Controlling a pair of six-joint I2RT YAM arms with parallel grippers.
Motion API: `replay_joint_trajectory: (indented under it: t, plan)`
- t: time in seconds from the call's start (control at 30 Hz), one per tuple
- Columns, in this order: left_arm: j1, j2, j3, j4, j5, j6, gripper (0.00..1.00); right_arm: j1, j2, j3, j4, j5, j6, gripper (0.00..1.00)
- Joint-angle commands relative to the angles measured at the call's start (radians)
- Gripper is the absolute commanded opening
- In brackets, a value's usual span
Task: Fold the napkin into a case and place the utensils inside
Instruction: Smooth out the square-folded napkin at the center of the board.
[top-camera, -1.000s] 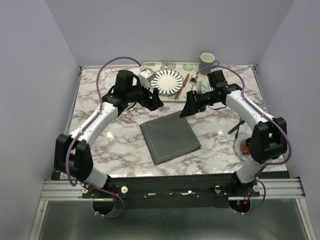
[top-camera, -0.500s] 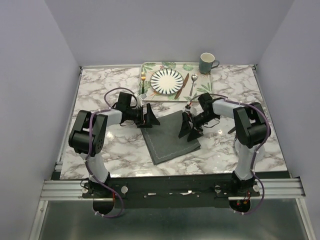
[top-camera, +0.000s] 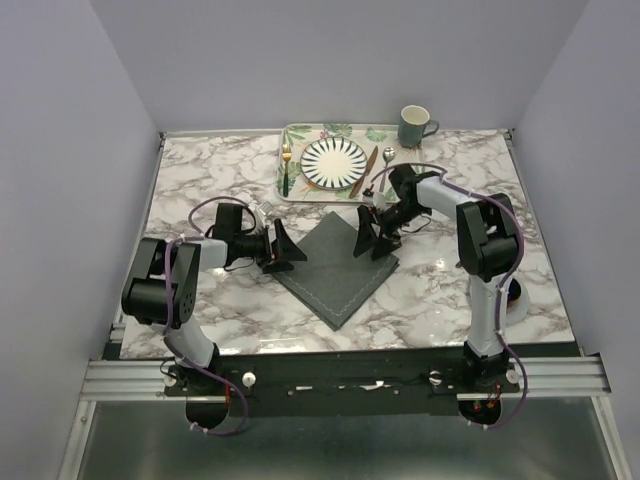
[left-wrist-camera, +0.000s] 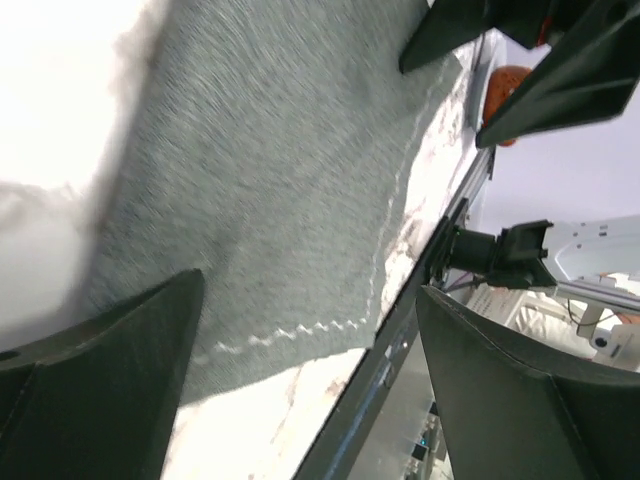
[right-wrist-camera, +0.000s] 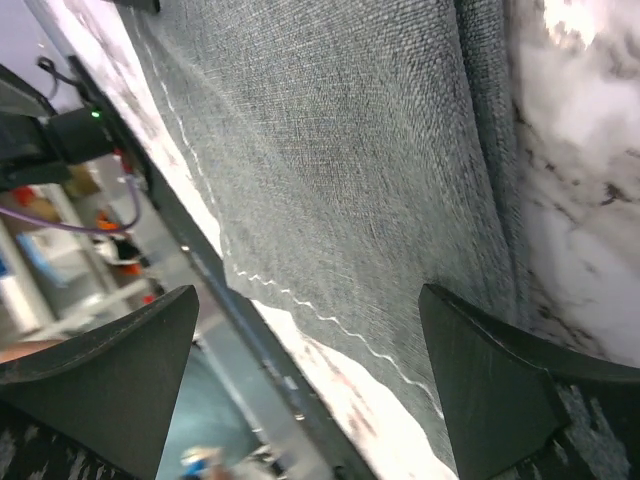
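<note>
The dark grey napkin (top-camera: 335, 268) lies flat on the marble table like a diamond, its pale stitched border visible (left-wrist-camera: 280, 180) (right-wrist-camera: 350, 150). My left gripper (top-camera: 288, 250) hangs low at its left corner, open, its fingers (left-wrist-camera: 100, 390) straddling the cloth's edge. My right gripper (top-camera: 368, 240) is low over the right corner, open, nothing between its fingers (right-wrist-camera: 500, 400). The utensils rest on the tray at the back: a gold fork with a green handle (top-camera: 286, 166), a brownish knife (top-camera: 364, 172) and a silver spoon (top-camera: 386, 166).
The leaf-patterned tray (top-camera: 345, 131) at the back holds a striped plate (top-camera: 334, 162). A dark green mug (top-camera: 413, 126) stands at its right end. A small white and orange object (top-camera: 515, 298) sits by the right arm. Walls enclose the table on three sides.
Both arms have dropped from high near the tray to low at the napkin's sides. The napkin has turned and shifted into a diamond. Both grippers have stayed open.
</note>
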Motion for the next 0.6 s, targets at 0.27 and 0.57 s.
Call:
replay_joint_trajectory:
  t: [0.27,0.57]
  plan:
    - [-0.130,-0.095,0.168,0.073,-0.051,-0.098,0.99,-0.006,-0.222,-0.147,0.110,-0.274,0.124,1.00]
    - [-0.143,0.191,0.228,0.221,-0.083,-0.175,0.99,-0.063,-0.036,-0.213,0.127,-0.277,0.112,1.00]
